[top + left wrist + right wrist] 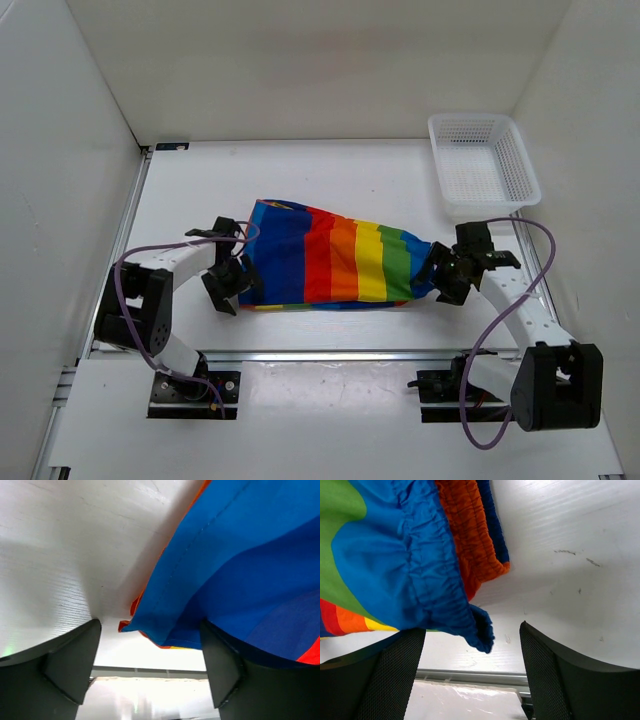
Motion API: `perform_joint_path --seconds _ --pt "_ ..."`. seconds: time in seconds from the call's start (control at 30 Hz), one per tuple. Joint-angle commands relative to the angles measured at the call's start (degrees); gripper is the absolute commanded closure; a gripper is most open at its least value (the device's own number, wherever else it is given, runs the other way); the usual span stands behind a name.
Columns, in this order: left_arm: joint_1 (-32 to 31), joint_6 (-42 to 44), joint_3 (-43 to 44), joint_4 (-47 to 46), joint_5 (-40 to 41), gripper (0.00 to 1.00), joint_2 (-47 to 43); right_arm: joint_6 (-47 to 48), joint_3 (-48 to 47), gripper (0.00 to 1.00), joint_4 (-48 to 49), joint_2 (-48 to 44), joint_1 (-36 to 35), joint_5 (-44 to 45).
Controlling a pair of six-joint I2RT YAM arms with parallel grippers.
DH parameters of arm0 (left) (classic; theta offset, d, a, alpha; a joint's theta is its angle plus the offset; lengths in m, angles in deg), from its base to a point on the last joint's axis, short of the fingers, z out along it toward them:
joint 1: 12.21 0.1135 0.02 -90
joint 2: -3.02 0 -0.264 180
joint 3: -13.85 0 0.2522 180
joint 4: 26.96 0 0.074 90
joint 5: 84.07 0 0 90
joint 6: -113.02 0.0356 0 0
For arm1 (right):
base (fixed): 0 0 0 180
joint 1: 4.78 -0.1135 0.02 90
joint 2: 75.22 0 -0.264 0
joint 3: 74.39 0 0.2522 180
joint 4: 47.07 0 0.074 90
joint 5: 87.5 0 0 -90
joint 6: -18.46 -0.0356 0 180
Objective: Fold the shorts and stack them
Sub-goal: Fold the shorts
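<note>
Along the near side of the table (330, 330), the shorts (330, 262) lie flat, apparently already doubled over, judging by the layered hems. Their stripes run from blue at the left to green and blue at the right. The left gripper (230, 283) sits at the blue leg end with its jaws spread wide, clamping nothing. Its wrist view shows a cloth corner sagging between the fingers (70, 665) and draped against one of them. The right gripper (452, 275) sits at the gathered waistband (427, 580), likewise spread and empty, with a waistband corner hanging between its fingers. This two-end placement suits a fold made with both arms together. Bare table surrounds the garment on every side, with the widest room beyond its far edge. Farther right, the white basket (485, 120) stands well apart in the far corner, close to the side wall, which limits sweep there.
</note>
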Motion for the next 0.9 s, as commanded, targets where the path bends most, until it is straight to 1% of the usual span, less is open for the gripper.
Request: perform_joint_path --seconds 0.0,0.13,0.2,0.3,0.43,0.47,0.53,0.63,0.73,0.8,0.87 --pt "-0.57 -1.73 -0.18 -2.31 1.91 0.12 0.71 -1.08 0.64 0.20 5.63 2.16 0.27 -1.72" --pt "-0.57 -3.13 2.10 -2.93 2.52 0.19 2.48 -1.60 1.86 0.21 8.36 4.01 0.27 -2.25" --pt "-1.10 -3.66 3.68 -2.93 2.52 0.24 3.00 -1.61 1.87 0.24 9.07 5.15 0.27 -2.25" --pt "-1.62 -3.66 6.14 -2.93 2.52 0.28 4.58 -1.61 1.87 0.24 9.60 6.29 0.27 -2.25" --pt "-2.68 -3.66 8.16 -2.93 3.05 0.67 7.83 -1.61 2.39 0.24 11.00 7.62 0.27 -2.77" --pt "-2.68 -3.66 8.17 -2.93 3.05 0.89 8.36 -1.61 2.39 0.24 11.79 8.49 0.27 -2.77" --pt "-2.68 -4.19 8.17 -2.93 3.05 0.90 9.16 -1.61 2.39 0.24 12.33 9.99 0.27 -3.38" --pt "-3.21 -4.19 8.17 -2.93 3.58 0.90 8.63 -1.61 2.92 0.26 15.31 12.27 0.27 -4.70" --pt "-3.21 -4.19 8.17 -2.93 3.58 0.90 7.22 -2.84 2.92 0.31 18.47 14.64 -0.26 -6.20" --pt "-3.21 -4.19 8.17 -2.93 3.58 0.90 6.70 -4.59 2.92 0.31 20.84 15.79 -1.13 -6.81" --pt "-3.21 -4.19 8.17 -2.93 3.58 0.90 6.70 -5.74 2.92 0.37 22.08 17.45 -1.84 -6.11"
